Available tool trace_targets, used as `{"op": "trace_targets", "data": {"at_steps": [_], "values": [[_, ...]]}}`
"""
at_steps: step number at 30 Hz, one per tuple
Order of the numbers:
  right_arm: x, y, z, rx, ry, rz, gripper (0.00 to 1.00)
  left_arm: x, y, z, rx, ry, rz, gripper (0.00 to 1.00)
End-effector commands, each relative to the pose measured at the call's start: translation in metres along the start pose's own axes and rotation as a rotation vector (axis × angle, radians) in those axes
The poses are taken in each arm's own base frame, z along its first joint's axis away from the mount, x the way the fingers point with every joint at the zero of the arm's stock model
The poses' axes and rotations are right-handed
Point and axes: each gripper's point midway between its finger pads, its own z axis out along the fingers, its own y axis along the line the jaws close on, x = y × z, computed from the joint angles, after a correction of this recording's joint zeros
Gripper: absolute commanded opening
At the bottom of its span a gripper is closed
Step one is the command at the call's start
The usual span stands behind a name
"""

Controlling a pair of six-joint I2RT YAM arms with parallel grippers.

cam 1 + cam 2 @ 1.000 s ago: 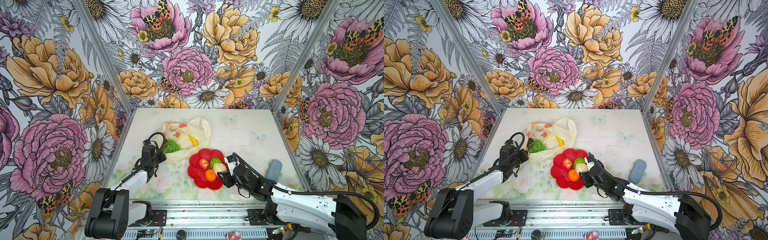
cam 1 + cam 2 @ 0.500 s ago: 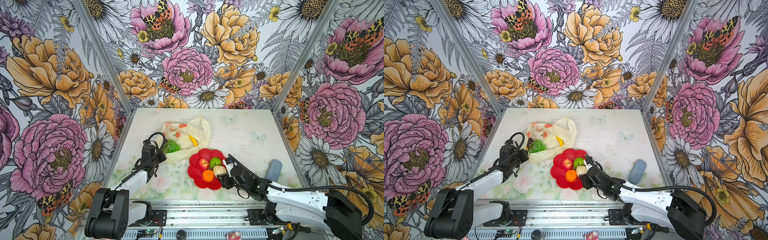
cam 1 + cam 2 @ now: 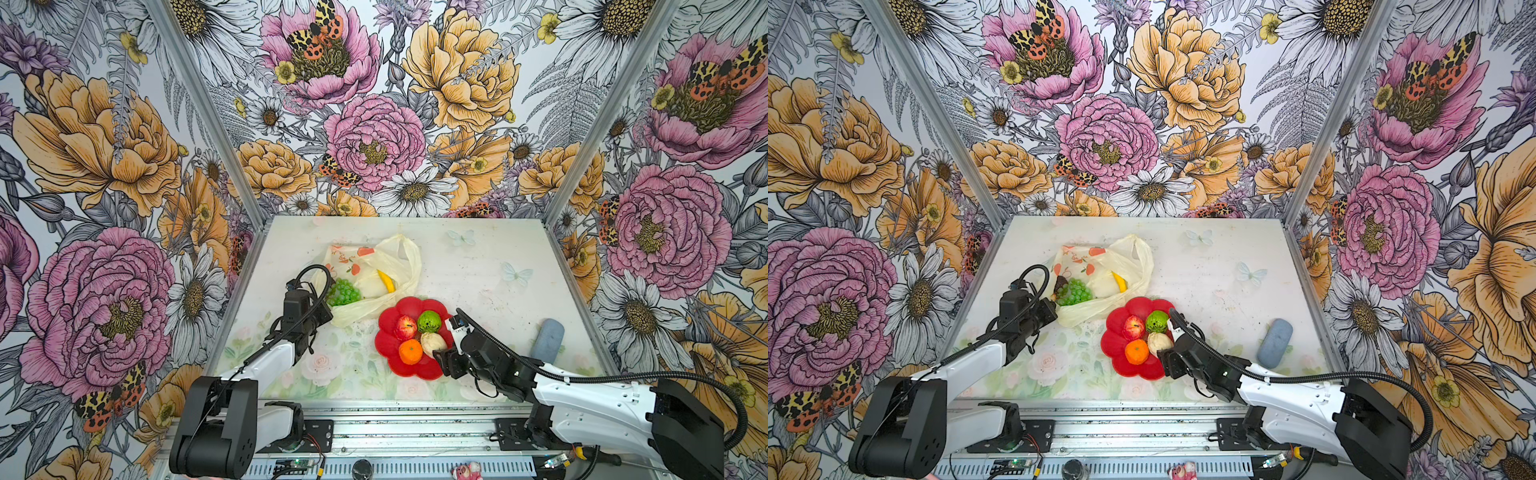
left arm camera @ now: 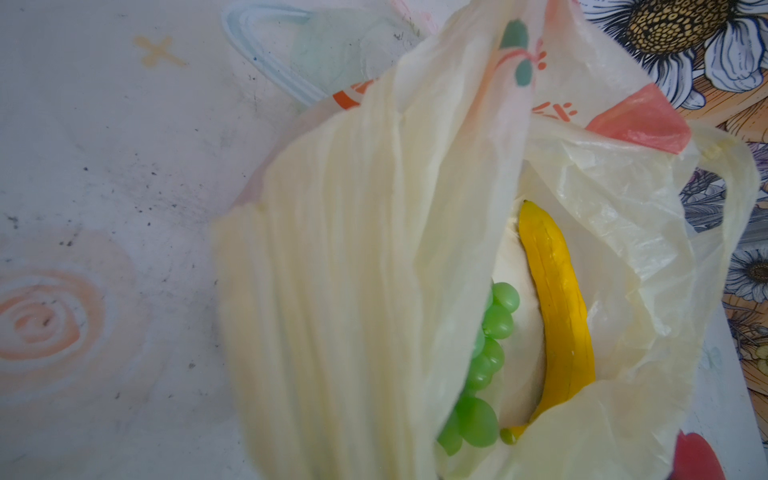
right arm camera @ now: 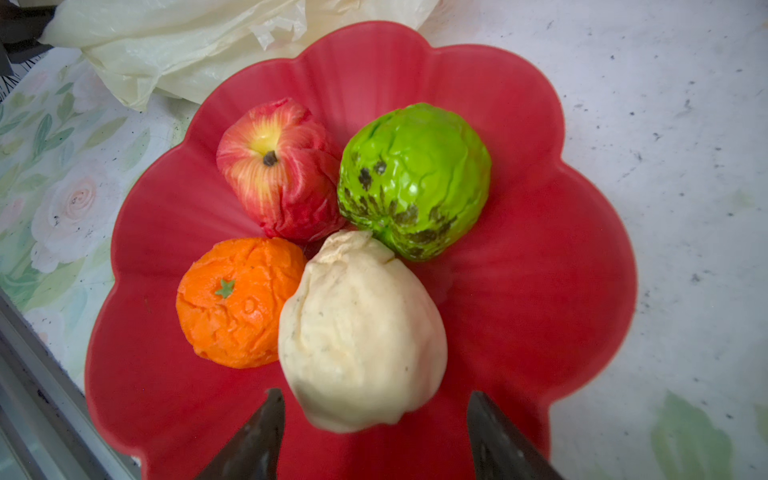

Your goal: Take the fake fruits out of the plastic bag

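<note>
Across the plastic bag (image 4: 353,249) run orange-red marks (image 4: 555,110), unreadable

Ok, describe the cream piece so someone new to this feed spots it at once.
Find the red flower-shaped plate at the table's front middle. Of the four fruits on it, the cream piece lies front-right, beside the orange. It alone is pale, matte and pear-shaped.

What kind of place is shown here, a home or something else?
Probably a robot test booth, not a home. Flower-printed walls close in a table on three sides, two robot arms sit on a metal rail at its front, and toy-like fruits lie in a plastic bag and on a red plate.
</note>
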Motion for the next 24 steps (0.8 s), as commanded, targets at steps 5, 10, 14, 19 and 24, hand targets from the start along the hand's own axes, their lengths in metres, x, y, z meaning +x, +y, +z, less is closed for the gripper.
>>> {"op": "trace_targets", "data": {"at_steps": [5,10,14,19,24], "values": [[-0.046,0.02,-0.017,-0.027,-0.085,-0.01,0.7,-0.001,0.0,0.0,0.001,-0.004,-0.003,0.11],[-0.08,0.034,-0.021,-0.028,-0.123,-0.026,0.7,0.003,-0.013,-0.009,0.009,0.097,-0.101,0.16],[-0.106,0.048,-0.015,-0.031,-0.139,-0.055,0.7,-0.004,0.005,-0.028,-0.168,0.112,-0.112,0.39],[-0.131,0.062,-0.005,-0.033,-0.153,-0.089,0.7,-0.018,0.015,-0.045,-0.279,0.097,-0.084,0.64],[-0.142,0.072,0.007,-0.048,-0.16,-0.093,0.7,-0.042,0.001,-0.047,-0.326,0.064,0.018,0.78]]}}
